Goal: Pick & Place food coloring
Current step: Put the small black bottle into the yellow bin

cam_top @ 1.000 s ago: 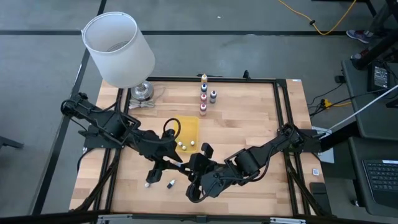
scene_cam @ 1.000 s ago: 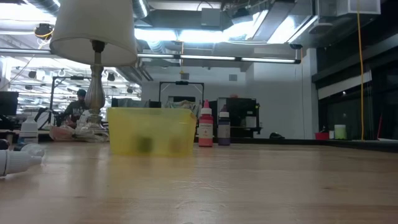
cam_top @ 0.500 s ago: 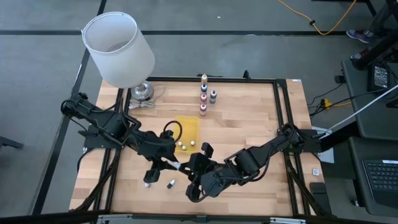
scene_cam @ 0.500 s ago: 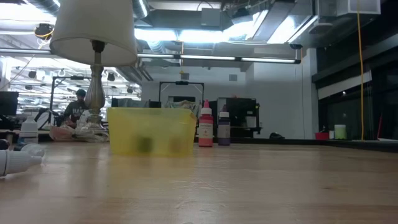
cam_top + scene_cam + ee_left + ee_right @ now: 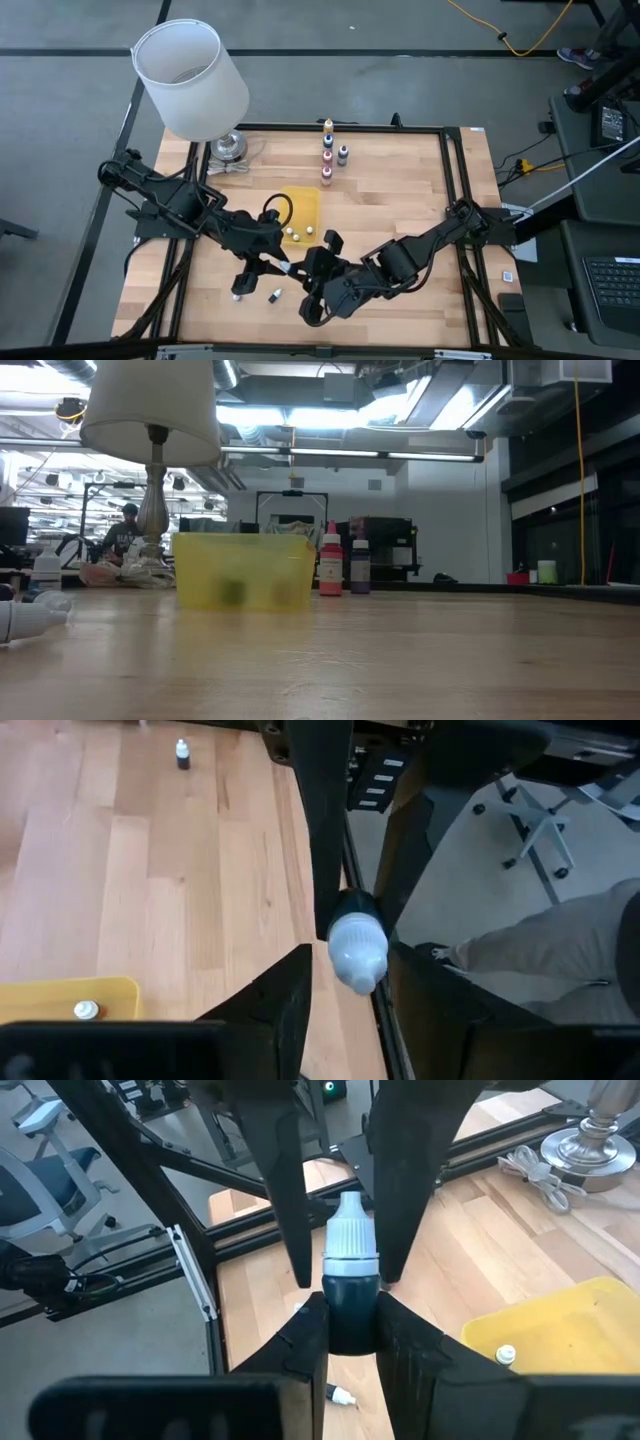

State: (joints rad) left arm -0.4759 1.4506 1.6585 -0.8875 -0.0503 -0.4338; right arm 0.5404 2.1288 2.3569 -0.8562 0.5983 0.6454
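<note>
A small dark food coloring bottle [image 5: 350, 1305] with a white cap [image 5: 356, 944] hangs above the table's near middle, and my right gripper [image 5: 350, 1320] is shut on it. My left gripper [image 5: 350, 990] is open. Its fingers [image 5: 285, 1200] stand close on either side of the cap, with a slim gap showing. In the high view the two grippers meet tip to tip, left gripper [image 5: 278, 264] and right gripper [image 5: 308, 268]. The yellow tray [image 5: 300, 205] holds three white-capped bottles [image 5: 298, 232]. Several more bottles [image 5: 328, 150] stand upright in a row at the far middle. My right gripper pinches the bottle's dark body [image 5: 350, 1315] between its two fingers. They come from the table's right, slanting down, and lie along the bottle. The bottle is lifted clear of the table, and its white cap sticks out past the fingertips toward my left gripper.
Two loose bottles [image 5: 238, 295] [image 5: 273, 295] lie on the wood below the grippers. A lamp with a white shade [image 5: 190, 80] and a metal base [image 5: 228, 147] stands at the far left corner. A black frame rail [image 5: 455, 200] edges the table.
</note>
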